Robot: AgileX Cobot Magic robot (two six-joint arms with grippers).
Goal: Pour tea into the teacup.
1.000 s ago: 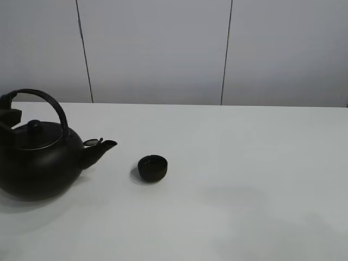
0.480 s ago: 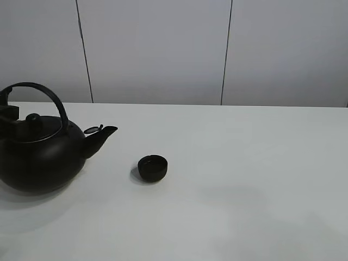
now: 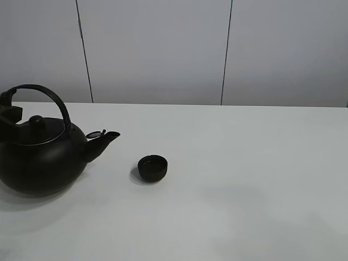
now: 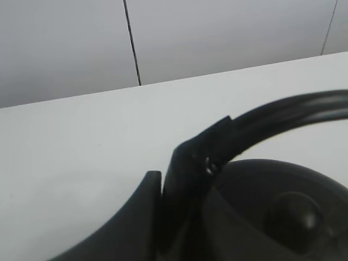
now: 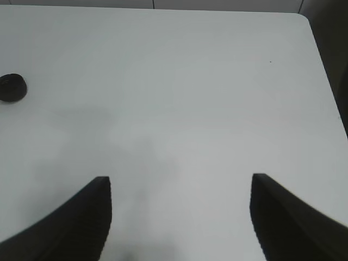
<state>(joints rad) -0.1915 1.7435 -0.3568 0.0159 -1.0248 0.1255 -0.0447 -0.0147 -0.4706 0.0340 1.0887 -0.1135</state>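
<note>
A big round black kettle (image 3: 41,163) with an arched handle (image 3: 51,100) is at the left, its spout (image 3: 106,138) pointing right towards the teacup. The teacup (image 3: 152,167) is a tiny low black cup standing upright on the white table, a short gap right of the spout. My left gripper (image 3: 7,111) is shut on the left end of the handle; in the left wrist view its fingers (image 4: 182,174) clamp the handle (image 4: 283,111) to the left of the lid knob (image 4: 293,215). My right gripper (image 5: 180,178) is open and empty over bare table, with the teacup (image 5: 12,88) far off.
The white table (image 3: 244,163) reaches back to a grey panelled wall (image 3: 157,49). The right wrist view shows the table's rounded corner and edge (image 5: 312,32) with dark floor beyond it.
The kettle has risen a little, levelled out from a tilt and shifted slightly right towards the teacup. The teacup has not moved.
</note>
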